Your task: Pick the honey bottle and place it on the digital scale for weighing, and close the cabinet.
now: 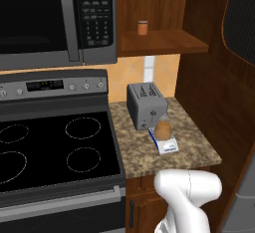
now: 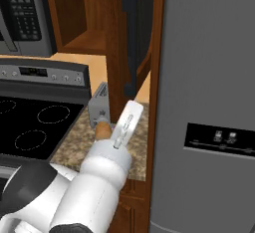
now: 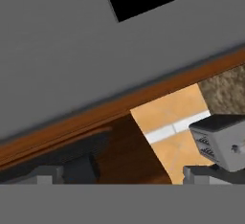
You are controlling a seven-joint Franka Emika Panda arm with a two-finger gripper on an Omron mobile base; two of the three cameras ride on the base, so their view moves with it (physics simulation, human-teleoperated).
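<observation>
Honey bottle [image 1: 163, 129] sits on digital scale [image 1: 167, 146].

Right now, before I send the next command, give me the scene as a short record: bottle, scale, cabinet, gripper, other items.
honey bottle: upright on the digital scale, in front of the toaster
digital scale: on the granite counter, right of the stove
cabinet: door open, shelf exposed
shelf contents: small orange jar
gripper: empty; open or shut cannot be told; hand view faces the door edge and the toaster
task left: close the cabinet
</observation>
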